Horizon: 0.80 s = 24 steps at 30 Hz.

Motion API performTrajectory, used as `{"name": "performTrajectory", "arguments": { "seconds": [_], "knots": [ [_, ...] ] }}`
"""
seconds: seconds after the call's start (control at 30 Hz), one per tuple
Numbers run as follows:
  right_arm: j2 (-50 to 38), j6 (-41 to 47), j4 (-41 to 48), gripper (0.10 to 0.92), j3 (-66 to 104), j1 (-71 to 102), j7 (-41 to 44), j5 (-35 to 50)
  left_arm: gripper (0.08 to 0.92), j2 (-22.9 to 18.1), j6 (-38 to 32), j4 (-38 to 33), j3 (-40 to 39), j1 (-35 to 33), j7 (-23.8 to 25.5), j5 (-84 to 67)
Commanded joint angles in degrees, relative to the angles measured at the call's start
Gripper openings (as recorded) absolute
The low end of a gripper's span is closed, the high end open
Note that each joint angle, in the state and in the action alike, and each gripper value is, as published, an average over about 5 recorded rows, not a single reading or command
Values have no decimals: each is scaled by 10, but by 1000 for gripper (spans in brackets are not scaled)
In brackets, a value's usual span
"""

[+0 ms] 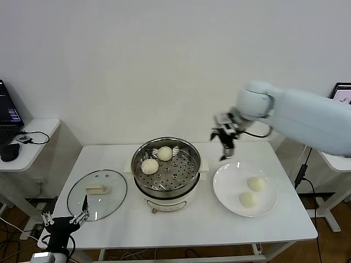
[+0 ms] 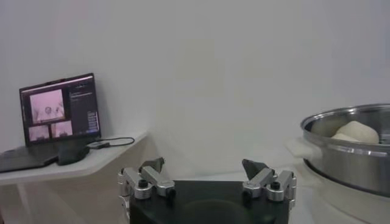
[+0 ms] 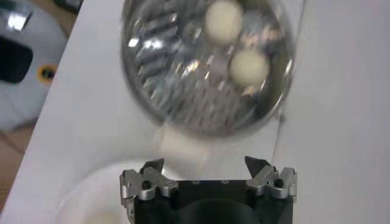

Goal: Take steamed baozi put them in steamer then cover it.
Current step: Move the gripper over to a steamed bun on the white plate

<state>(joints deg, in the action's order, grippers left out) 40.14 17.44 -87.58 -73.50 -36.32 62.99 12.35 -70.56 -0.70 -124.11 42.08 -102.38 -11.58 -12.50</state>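
The steel steamer (image 1: 189,159) stands mid-table on its cream base with two baozi inside, one (image 1: 150,166) toward the left and one (image 1: 164,153) behind it. Two more baozi (image 1: 255,183) (image 1: 248,199) lie on the white plate (image 1: 227,189) to the right. My right gripper (image 1: 225,148) hangs open and empty above the gap between steamer and plate; its wrist view shows the steamer (image 3: 152,73) with both buns (image 3: 223,19) (image 3: 248,67). The glass cover (image 1: 112,201) with its cream handle lies flat left of the steamer. My left gripper (image 1: 64,220) is open, raised at the table's front left corner.
A side desk (image 1: 38,129) with a laptop (image 2: 58,115) and mouse stands to the left. Another desk with a screen (image 1: 341,93) is at the right. The steamer's rim (image 2: 341,131) shows close in the left wrist view.
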Motion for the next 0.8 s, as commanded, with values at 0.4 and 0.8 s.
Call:
{"name": "performTrajectory", "arguments": {
  "seconds": [0.4,0.8],
  "knots": [
    [-166,-50,-35,823,134,254,-8,-173,823,-12,4,-7,-10,-3,1,13],
    [-108,-57,38,823,242,405,-52,-216,823,-22,3,-18,3,-22,0,19]
  ]
}}
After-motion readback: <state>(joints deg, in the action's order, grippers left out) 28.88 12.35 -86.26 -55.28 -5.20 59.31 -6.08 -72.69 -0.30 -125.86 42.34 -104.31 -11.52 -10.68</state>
